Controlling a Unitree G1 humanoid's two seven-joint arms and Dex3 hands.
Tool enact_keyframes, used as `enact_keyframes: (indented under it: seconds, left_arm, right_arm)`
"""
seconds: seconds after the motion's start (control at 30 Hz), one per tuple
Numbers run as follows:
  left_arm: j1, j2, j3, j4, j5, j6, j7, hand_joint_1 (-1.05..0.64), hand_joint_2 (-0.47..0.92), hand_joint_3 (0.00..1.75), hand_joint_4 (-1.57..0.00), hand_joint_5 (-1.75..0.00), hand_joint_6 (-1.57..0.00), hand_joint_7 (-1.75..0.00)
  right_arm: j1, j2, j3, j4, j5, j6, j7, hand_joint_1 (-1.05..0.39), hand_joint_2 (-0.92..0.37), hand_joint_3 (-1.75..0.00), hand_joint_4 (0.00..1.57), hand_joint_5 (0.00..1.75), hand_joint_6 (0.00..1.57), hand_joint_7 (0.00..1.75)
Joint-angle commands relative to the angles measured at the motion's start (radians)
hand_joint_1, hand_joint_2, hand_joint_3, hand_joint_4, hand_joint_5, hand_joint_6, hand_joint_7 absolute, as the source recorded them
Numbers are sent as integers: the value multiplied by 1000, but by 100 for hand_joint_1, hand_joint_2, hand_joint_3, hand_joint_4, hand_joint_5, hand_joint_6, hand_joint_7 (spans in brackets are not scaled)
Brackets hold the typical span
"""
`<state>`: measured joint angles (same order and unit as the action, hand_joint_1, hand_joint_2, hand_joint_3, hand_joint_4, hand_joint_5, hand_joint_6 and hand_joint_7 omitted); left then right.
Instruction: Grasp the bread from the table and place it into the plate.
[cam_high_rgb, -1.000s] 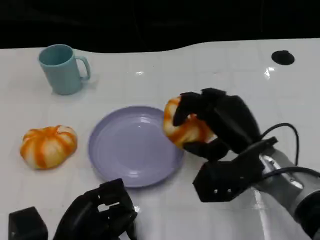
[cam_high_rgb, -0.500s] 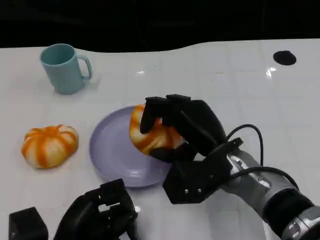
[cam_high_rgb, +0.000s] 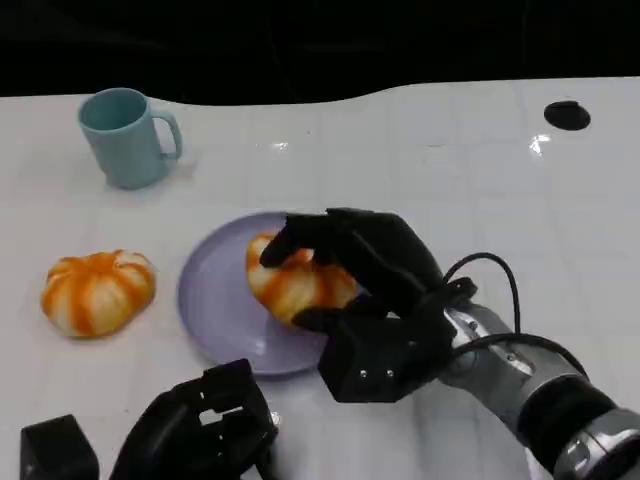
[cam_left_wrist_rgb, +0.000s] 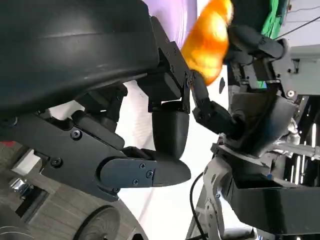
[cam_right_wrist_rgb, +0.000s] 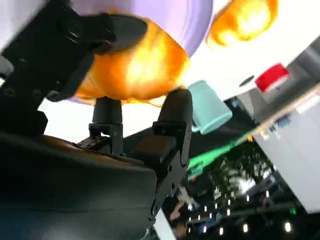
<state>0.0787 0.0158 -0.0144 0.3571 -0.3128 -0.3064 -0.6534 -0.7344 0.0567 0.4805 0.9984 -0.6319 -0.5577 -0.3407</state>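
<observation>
The right hand (cam_high_rgb: 345, 265) has moved in from the plate's right edge w/ the bread (cam_high_rgb: 293, 283) and come down; the bread now sits over the middle of the plate (cam_high_rgb: 215, 300), low, maybe touching it. Fingers are opening around it, above and below. So the job is nearly done, I think; just finish letting go.

Left hand (cam_high_rgb: 205, 435) waits near the table's front edge, fingers curled in, holding nothing.

Count, big to small: 1 plate, 2 breads incl. the other bread (cam_high_rgb: 97, 291) left of the plate, 1 mug (cam_high_rgb: 125, 137).
</observation>
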Motion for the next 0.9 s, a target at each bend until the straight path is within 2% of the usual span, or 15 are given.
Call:
enact_keyframes:
  seconds: [0.03, 0.07, 0.17, 0.37, 0.47, 0.6, 0.7, 0.9]
  left_arm:
    - [8, 13, 2, -8, 5, 0, -1, -60, 75, 53, -77, -175, -74, -144]
    - [7, 13, 2, -6, 5, -2, -1, -59, 75, 53, -78, -175, -74, -145]
    - [6, 13, 3, -4, 3, -3, -3, -60, 75, 53, -78, -175, -74, -145]
    - [10, 14, 1, -12, 10, 2, 7, -60, 74, 54, -78, -175, -74, -145]
    - [10, 13, 3, -13, 3, 9, 3, -59, 74, 54, -78, -175, -74, -145]
    - [9, 12, 3, -11, 3, 3, 2, -59, 73, 55, -78, -175, -74, -145]
    - [6, 11, 4, -8, 0, 3, 0, -58, 73, 56, -78, -175, -74, -145]
    - [6, 12, 4, -7, 1, 6, 2, -60, 72, 56, -78, -175, -74, -145]
  right_arm:
    - [-22, -19, 0, -20, 14, 12, 64, -34, -83, -25, 46, 49, 63, 6]
    - [-22, -22, 1, -25, 17, 14, 88, -42, -88, -19, 33, 43, 51, 2]
    - [-18, -29, 0, -43, 20, 28, 139, -50, -92, -14, 19, 39, 40, 0]
    - [7, -40, -7, -97, 34, 39, 193, -53, -92, -9, 12, 45, 38, 0]
    - [21, -49, -10, -123, 42, 38, 201, -54, -92, -11, 7, 55, 36, 1]
    - [64, -50, -42, -177, 93, 39, 214, -54, -92, -13, 6, 67, 38, 1]
    - [109, -58, -71, -248, 148, 67, 273, -53, -92, -18, 8, 70, 39, 2]
    - [194, -84, -109, -375, 216, 119, 352, -49, -92, -17, 20, 75, 45, 5]
